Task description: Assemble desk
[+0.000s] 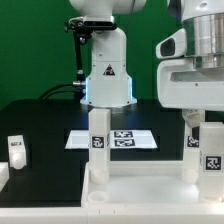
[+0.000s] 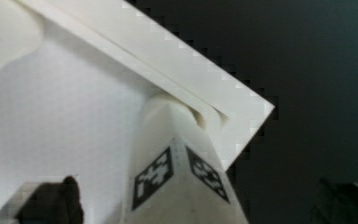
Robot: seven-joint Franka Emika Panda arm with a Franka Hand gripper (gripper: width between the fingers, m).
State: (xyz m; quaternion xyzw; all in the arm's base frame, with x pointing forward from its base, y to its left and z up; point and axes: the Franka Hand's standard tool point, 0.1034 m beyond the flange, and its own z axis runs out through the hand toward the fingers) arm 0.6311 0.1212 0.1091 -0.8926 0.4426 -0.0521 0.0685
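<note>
The pincer (image 2: 195, 204) stands open, its fingers (image 2: 51, 203) apart from the upright desk leg (image 2: 181, 160) between them.

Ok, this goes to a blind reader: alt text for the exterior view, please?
An open gripper hangs at the top of the leg at the exterior view's right, one of three standing on the tabletop in front. A loose leg sits at the exterior view's left; the marker board lies behind.
</note>
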